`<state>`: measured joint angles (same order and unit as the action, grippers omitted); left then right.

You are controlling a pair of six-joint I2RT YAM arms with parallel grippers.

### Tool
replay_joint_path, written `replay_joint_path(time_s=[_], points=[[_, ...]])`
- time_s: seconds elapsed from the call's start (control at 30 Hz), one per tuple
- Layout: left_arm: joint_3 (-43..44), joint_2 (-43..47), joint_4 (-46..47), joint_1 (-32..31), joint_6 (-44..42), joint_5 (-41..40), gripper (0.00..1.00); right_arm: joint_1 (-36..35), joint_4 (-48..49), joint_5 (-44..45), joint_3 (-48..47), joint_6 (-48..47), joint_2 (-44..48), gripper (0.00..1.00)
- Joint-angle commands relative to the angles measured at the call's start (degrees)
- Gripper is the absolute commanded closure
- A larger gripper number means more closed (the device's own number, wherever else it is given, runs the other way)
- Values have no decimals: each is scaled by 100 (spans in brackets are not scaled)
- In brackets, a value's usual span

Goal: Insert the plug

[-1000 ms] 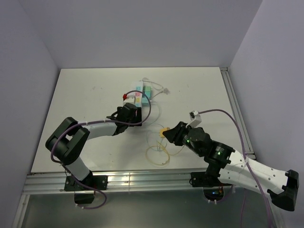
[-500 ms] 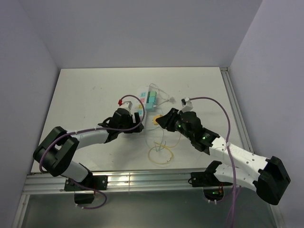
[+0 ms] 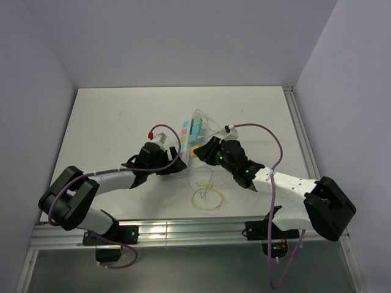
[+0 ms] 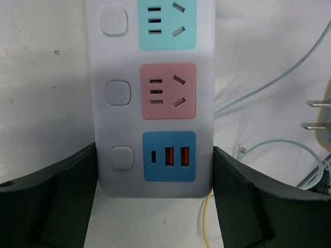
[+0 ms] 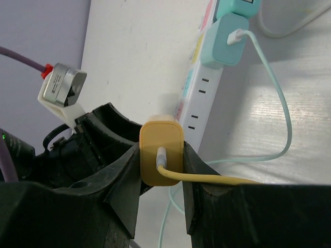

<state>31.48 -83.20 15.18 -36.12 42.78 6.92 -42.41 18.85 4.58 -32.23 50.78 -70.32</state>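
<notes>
On the white table [image 3: 110, 122] the power strip [image 3: 190, 135] lies just toward 12 o'clock from the middle of the top view, its length running from 7 o'clock up to 1 o'clock. The left gripper [image 3: 177, 160] reaches it from 8 o'clock and straddles its near end. In the left wrist view the two dark fingers [image 4: 62, 201] sit flush against the strip's long sides with no gap showing, so this gripper is clamped on the strip at a wide spread. Between those fingers is the blue USB panel [image 4: 169, 156], with the pink socket [image 4: 168, 91] next toward 12 o'clock and a teal socket [image 4: 166, 25] beyond that; a round button [image 4: 117, 93] sits at 9 o'clock of each. The right gripper [image 3: 200, 151] comes in from 4 o'clock, its fingers [image 5: 124, 191] drawn in narrow and pinching the yellow plug [image 5: 161, 155] by its two sides. The plug hangs just beside the strip's near end on the 3 o'clock side and is not in any socket. Its two metal prongs [image 4: 316, 114] show at the 3 o'clock edge of the left wrist view, pointing toward the strip but apart from it. A yellow cable [image 5: 217, 180] leaves the plug's back toward 3 o'clock. Farther along the strip, toward 1 o'clock in the right wrist view, a teal charger [image 5: 230, 33] is plugged in, and its pale green cable [image 5: 282, 119] loops over the table
</notes>
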Motion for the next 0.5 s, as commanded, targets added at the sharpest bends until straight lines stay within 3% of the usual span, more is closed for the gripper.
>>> replay_joint_path(time_s=[0.0,0.47], points=[[-142,172,547,43,406,372,100,40,690,245,23,133,-104,100],[-476,-3,1408,114,898,714,100,31,621,676,-301,520,-930,100]])
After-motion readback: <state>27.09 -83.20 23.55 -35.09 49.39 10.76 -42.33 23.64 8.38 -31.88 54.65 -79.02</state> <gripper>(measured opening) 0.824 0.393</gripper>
